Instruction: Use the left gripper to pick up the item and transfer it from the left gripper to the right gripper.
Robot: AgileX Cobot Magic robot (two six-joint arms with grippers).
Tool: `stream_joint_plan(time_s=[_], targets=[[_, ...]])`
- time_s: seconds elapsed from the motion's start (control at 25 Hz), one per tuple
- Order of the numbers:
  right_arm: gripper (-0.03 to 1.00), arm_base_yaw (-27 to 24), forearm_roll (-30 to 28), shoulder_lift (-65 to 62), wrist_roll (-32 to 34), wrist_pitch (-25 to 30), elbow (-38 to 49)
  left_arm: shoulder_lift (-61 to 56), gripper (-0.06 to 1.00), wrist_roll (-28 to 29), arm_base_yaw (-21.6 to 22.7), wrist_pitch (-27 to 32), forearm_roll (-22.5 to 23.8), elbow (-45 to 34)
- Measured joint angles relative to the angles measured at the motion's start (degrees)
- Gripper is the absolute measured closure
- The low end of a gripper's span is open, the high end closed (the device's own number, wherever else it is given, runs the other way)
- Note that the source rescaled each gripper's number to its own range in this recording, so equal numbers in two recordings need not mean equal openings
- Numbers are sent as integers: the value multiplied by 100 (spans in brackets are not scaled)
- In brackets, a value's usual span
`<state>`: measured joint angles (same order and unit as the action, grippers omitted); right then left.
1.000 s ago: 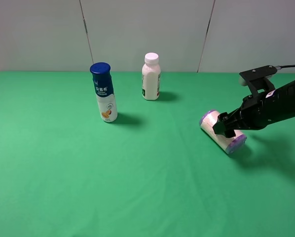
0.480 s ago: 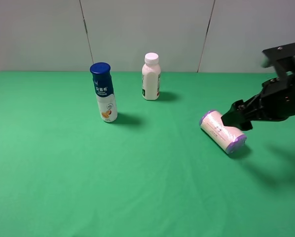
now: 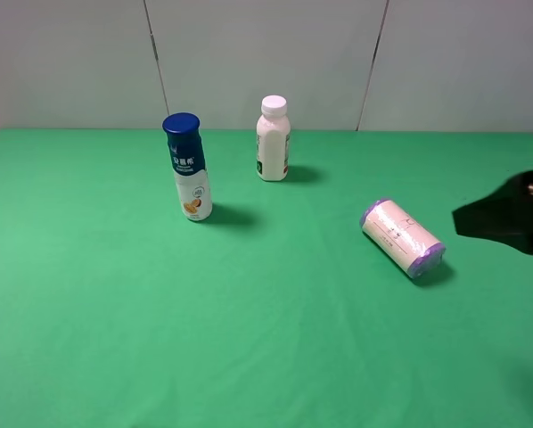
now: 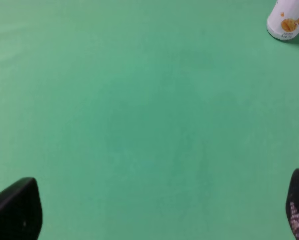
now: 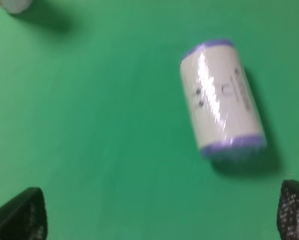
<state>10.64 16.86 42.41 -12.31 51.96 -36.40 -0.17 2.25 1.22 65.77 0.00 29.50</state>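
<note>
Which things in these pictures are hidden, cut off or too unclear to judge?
- Left tool: absent from the high view; wrist view shows only two fingertips, cut by the edges.
- Right tool: dark blur at the high view's edge.
- Roll: print blurred in the wrist view, too small in the high view.
- Blue-capped bottle: only its base in the left wrist view.

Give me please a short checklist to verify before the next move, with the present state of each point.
1. Item is free on the green cloth, lying on its side: ok.
2. Right gripper is open and holds nothing: ok.
3. Left gripper is open and empty: ok.
4. Left gripper is near the item: not ok; its wrist view shows only cloth and the base of the blue-capped bottle.
5. White-capped bottle stands apart from the item: ok.
6. Exact position of the left arm: cannot tell, outside the high view.
</note>
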Motion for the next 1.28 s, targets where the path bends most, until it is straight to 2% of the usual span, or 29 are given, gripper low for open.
stream_joint_plan(time_s=[0.28,0.44,0.64,0.92,1.08,1.28], targets=[[-3,0,-919,-1196,1031,1336,0,0,-1,0,0,5,0,0],[-3,0,-1269,-1770,1379,1617,18,0,-1,0,0,5,0,0],[-3,0,-1555,-2675,1578,1589,303,0,-1,0,0,5,0,0],[-3,0,-1750,-3828,1675,1127,558,0,-1,0,0,5,0,0],[-3,0,-1855,-4083,1663,1063,566,0,-1,0,0,5,0,0],[-3,0,-1951,-4108,1415,734,765,0,-1,0,0,5,0,0]])
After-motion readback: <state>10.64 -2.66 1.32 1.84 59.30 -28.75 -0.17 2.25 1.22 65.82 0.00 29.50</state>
